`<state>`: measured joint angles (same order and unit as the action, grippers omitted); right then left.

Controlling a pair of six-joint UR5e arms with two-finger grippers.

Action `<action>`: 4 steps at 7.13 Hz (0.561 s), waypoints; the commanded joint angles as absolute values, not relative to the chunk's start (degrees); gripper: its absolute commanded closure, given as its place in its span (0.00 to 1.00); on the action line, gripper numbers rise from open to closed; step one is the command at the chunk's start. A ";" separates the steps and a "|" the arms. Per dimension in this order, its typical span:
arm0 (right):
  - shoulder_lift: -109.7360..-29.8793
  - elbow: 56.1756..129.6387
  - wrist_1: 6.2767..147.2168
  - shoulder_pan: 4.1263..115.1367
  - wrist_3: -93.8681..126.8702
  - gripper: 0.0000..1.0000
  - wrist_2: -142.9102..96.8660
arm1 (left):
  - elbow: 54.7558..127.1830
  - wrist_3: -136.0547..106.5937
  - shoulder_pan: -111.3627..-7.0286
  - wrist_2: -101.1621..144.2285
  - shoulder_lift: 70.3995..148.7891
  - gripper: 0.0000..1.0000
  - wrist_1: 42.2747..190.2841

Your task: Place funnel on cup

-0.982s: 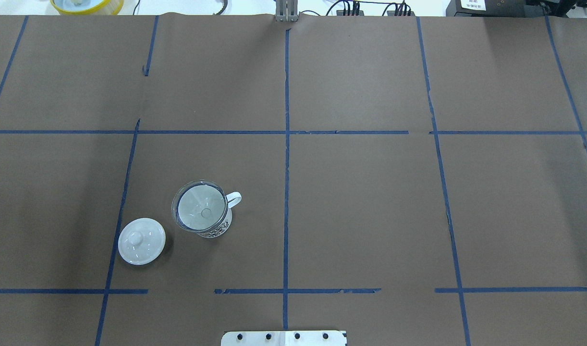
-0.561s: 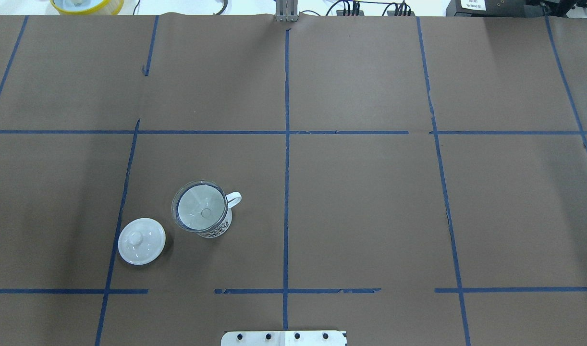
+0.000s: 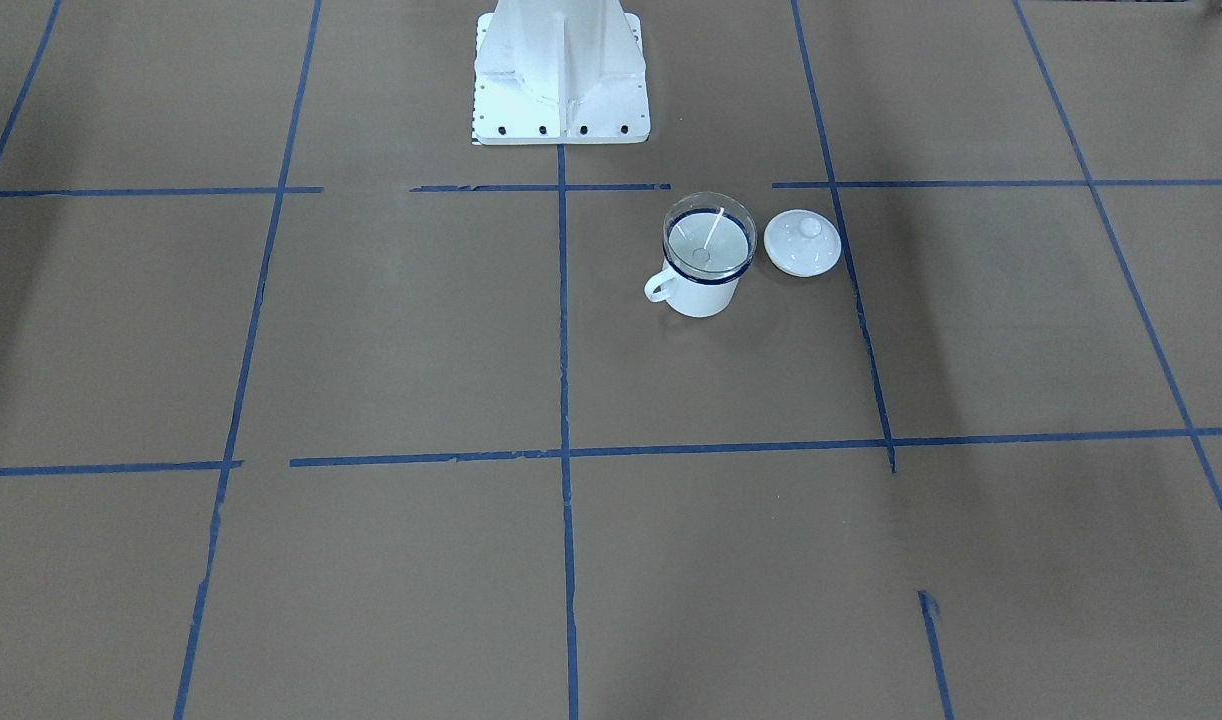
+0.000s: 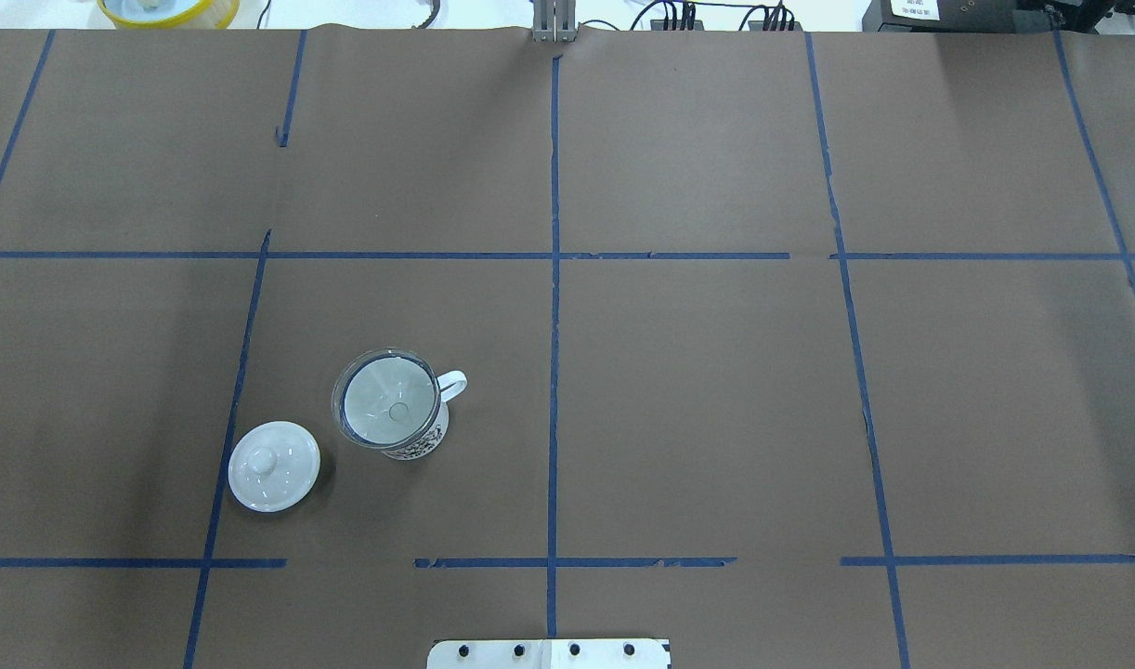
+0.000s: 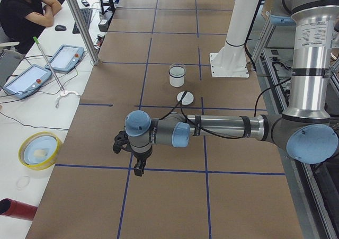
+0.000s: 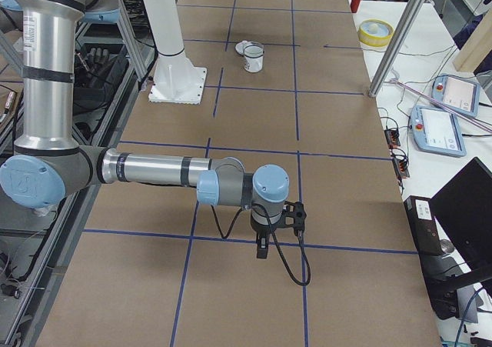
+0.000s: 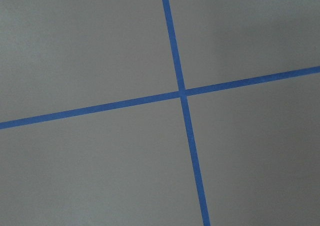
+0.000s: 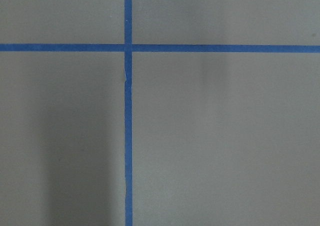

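Nearest the robot, the white base (image 4: 549, 653) sits at the middle of the table's (image 4: 716, 372) robot-side edge. Farther out, toward the robot's left, a round knobbed lid (image 4: 273, 465) lies flat on the brown cover, knob up, on a line of blue tape (image 4: 554, 307).

Just beyond the lid, apart from it, the cup (image 3: 701, 295) stands upright in the table's left half, closer to the robot-side edge than to the far one. Its handle points toward the centre tape line and slightly away from the robot.

The funnel (image 4: 388, 409) rests on the cup, wide mouth up, its rim just above the cup's dark rim. Its long axis is upright, and the spout seems to hang down inside the cup.

Well apart from the cup, the left gripper (image 5: 138, 171) hangs pointing down over the table's left end and the right gripper (image 6: 261, 251) likewise over the right end. From these side views I cannot tell how far either is parted, but neither has hold of anything.
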<state>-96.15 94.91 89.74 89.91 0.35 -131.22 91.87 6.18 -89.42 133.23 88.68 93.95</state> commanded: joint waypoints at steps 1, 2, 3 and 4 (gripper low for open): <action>-96.15 94.92 89.74 89.91 0.35 0.00 -131.22 | 91.85 11.12 -90.70 133.07 88.86 0.00 90.97; -96.15 94.92 89.74 89.91 0.35 0.00 -131.22 | 92.37 11.68 -91.14 133.24 88.51 0.00 90.10; -96.15 94.92 89.74 89.91 0.35 0.00 -131.22 | 92.46 11.86 -91.40 133.42 88.68 0.00 88.96; -96.15 94.92 89.74 89.91 0.35 0.00 -131.22 | 92.63 12.04 -93.06 133.50 89.46 0.00 87.21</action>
